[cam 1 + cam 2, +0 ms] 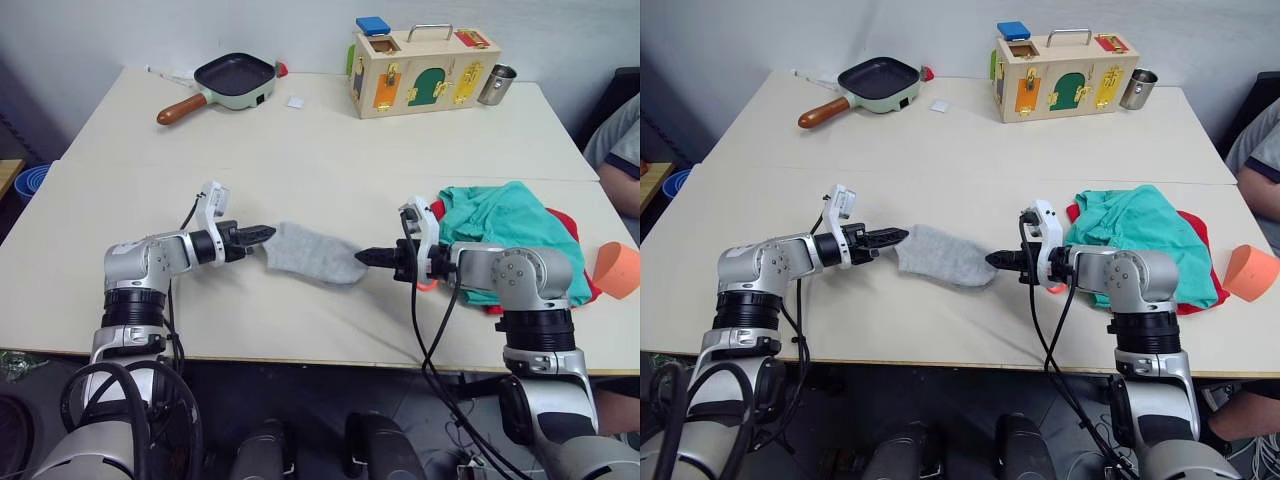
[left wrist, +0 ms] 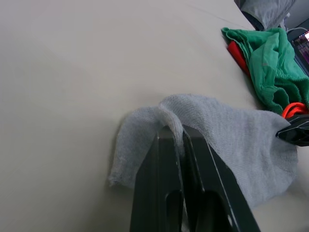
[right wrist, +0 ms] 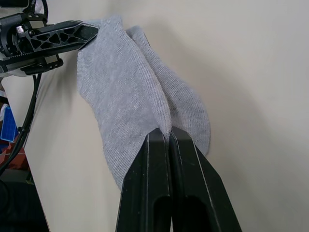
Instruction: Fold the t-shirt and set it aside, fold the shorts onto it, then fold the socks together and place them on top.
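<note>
Holding the socks (image 1: 312,254) stretched between both arms: my left gripper (image 1: 258,236) is pinched closed on one end, my right gripper (image 1: 372,258) closed on the other, so the long axis runs straight from one to the other, low over the table (image 1: 300,150). The shorts (image 1: 505,225) lie on the t-shirt (image 1: 562,222) behind my right arm, making that arm the nearer one for delivery. Much of the red shirt is hidden under the shorts and my forearm. Two grey layers show in the right wrist view; how neatly they overlap I cannot tell.
</note>
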You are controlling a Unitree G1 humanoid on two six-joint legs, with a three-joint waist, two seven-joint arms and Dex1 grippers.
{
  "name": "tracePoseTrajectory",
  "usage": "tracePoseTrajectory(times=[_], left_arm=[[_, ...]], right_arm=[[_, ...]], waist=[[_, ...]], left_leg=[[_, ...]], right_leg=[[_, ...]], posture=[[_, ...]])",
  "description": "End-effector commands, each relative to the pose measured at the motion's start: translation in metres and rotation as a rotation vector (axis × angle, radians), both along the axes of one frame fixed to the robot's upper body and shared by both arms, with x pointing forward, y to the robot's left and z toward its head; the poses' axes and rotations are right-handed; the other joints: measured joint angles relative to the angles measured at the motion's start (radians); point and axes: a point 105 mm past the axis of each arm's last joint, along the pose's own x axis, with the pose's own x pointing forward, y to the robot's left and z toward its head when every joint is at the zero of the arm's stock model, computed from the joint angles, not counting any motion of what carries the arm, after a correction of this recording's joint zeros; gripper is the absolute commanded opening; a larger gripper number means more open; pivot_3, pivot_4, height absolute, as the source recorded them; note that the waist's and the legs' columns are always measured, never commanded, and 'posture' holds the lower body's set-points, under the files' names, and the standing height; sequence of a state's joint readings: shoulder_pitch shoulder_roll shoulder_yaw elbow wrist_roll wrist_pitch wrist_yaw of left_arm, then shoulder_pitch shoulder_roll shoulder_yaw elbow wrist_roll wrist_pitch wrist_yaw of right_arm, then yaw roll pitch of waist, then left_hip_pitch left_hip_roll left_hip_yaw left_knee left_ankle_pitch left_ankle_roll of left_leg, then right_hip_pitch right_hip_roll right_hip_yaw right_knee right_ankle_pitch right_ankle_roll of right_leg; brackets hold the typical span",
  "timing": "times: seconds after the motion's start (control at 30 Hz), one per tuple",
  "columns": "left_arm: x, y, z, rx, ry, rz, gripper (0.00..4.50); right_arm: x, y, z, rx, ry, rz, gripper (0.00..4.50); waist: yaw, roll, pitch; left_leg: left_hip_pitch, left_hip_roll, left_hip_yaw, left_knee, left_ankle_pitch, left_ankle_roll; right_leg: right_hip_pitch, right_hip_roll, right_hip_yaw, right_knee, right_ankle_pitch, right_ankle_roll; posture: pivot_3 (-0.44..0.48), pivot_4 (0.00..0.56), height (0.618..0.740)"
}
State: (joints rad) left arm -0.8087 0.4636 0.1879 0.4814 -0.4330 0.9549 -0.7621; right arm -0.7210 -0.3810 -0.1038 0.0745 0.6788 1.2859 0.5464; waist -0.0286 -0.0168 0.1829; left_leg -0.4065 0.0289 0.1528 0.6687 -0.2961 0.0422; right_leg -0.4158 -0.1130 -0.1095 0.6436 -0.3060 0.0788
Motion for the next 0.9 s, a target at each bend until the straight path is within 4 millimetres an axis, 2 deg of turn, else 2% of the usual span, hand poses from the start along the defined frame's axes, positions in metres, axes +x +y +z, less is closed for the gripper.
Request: tracePoseTrajectory(times=[0.03,0.27,0.3,0.43,0.5,0.57,0.67,0.7,0.8,0.9], left_arm=[[-0.002,0.006,0.008,-0.014,-0.026,0.007,0.03],[-0.002,0.006,0.004,-0.009,-0.031,0.012,0.03],[-0.001,0.007,0.005,-0.012,-0.038,0.017,0.5],[-0.004,0.009,0.007,-0.01,-0.066,0.013,1.62],[-0.004,0.013,0.008,-0.001,-0.084,0.028,2.23],[0.0,0.024,0.017,0.017,-0.166,0.08,2.8],[-0.002,0.034,0.036,0.016,-0.294,0.097,3.68],[-0.008,0.031,0.047,0.017,-0.369,0.049,3.71],[-0.021,0.013,0.056,0.057,-0.487,-0.079,3.23],[-0.023,-0.014,0.04,0.142,-0.532,-0.17,2.29]], right_arm=[[0.0,0.006,0.007,0.013,-0.037,0.01,0.0],[0.005,0.006,0.0,0.005,-0.045,-0.012,0.0],[0.002,0.005,-0.002,-0.004,-0.039,0.005,0.2],[0.002,0.0,-0.003,-0.019,-0.082,0.015,1.29],[0.004,-0.005,0.001,-0.027,-0.13,0.006,1.99],[0.009,-0.017,0.013,-0.049,-0.246,-0.012,2.6],[0.008,-0.026,0.032,-0.059,-0.398,0.009,2.6],[0.006,-0.023,0.043,-0.033,-0.466,0.016,2.42],[-0.006,-0.001,0.057,0.018,-0.576,0.094,1.6],[-0.011,0.033,0.042,-0.045,-0.671,0.141,0.55]], waist=[[0.0,0.0,0.0],[0.0,0.0,0.0],[0.0,0.0,0.0],[0.0,0.0,0.0],[0.0,0.0,0.0],[0.0,0.0,0.0],[0.001,0.0,0.0],[0.001,0.0,0.0],[-0.001,0.0,0.0],[0.001,0.0,0.0]], left_leg=[[0.0,0.0,0.0,0.0,0.0,0.0],[0.0,0.0,0.0,0.0,0.0,0.0],[0.0,0.0,0.0,0.0,0.0,0.0],[0.0,0.0,0.0,0.0,0.0,0.0],[0.0,0.0,0.0,0.0,0.0,0.0],[0.0,0.0,0.0,0.0,0.0,0.0],[0.0,0.0,0.0,0.0,0.0,0.0],[0.0,0.0,0.0,0.0,0.0,0.0],[0.001,0.0,0.001,-0.001,0.0,-0.001],[0.002,0.001,0.001,-0.001,0.0,-0.002]], right_leg=[[0.0,0.0,0.0,0.0,0.0,0.0],[0.0,0.0,0.0,0.0,0.0,0.0],[0.0,0.0,0.0,0.0,0.0,0.0],[0.0,0.0,0.0,0.0,0.0,0.0],[0.0,0.0,0.0,0.0,0.0,0.0],[0.0,0.0,0.0,0.0,0.0,0.0],[0.0,0.0,0.0,-0.001,0.0,0.0],[0.0,0.0,0.0,-0.001,0.0,0.0],[0.0,0.0,0.0,-0.001,0.0,0.0],[0.001,0.001,0.001,-0.001,0.0,0.0]], posture=[[0.0,0.15,0.74],[0.0,0.15,0.74],[0.0,0.15,0.74],[0.0,0.15,0.74],[0.0,0.15,0.74],[0.0,0.15,0.74],[0.0,0.15,0.74],[0.0,0.15,0.74],[0.0,0.15,0.74],[0.0,0.15,0.74]])
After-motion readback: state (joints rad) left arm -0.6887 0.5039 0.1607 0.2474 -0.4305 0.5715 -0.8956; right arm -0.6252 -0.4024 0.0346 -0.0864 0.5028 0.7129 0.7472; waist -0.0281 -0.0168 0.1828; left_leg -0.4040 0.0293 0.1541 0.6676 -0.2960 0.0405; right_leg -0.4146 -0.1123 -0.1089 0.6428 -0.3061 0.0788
